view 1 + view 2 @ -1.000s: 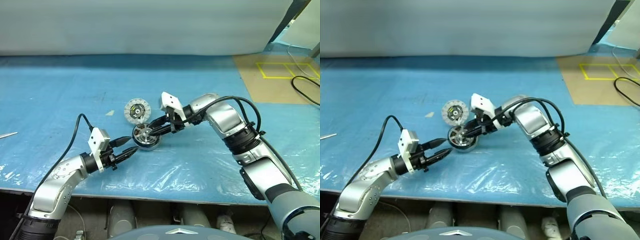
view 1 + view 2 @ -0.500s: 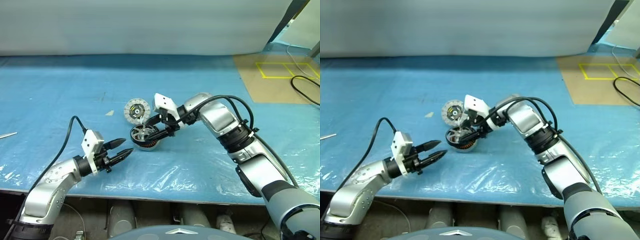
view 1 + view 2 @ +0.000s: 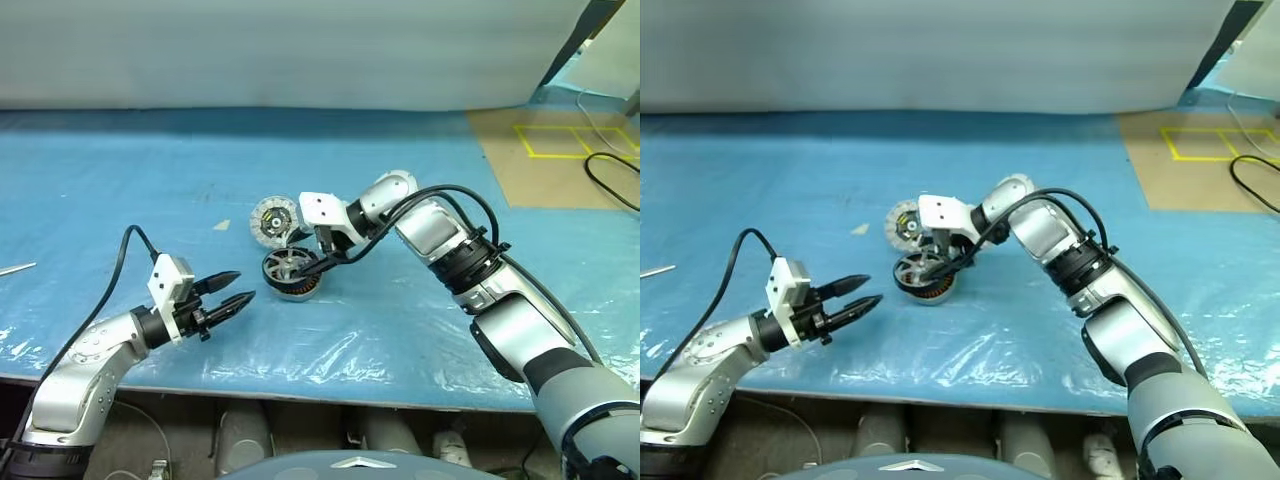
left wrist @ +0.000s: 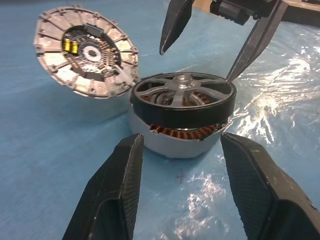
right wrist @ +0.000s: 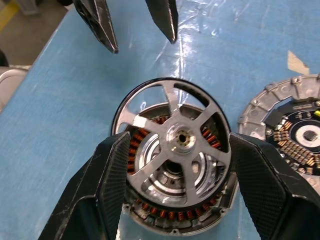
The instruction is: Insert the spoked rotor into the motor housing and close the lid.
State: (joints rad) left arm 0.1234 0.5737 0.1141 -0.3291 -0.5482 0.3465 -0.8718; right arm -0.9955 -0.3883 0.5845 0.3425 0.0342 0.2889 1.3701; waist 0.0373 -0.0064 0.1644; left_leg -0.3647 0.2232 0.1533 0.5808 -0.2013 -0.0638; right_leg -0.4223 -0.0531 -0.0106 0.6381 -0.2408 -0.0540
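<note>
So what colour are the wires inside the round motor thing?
Copper-brown windings ring the motor housing, clearest in the right wrist view.

Glossy black-rimmed spoked rotor [image 5: 175,140] with brushed silvery metal spokes, coppery windings in metal motor housing [image 4: 177,142], crinkled shiny blue plastic sheet [image 3: 400,340]

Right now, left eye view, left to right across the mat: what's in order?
left gripper → lid → right gripper → yellow tape square
</note>
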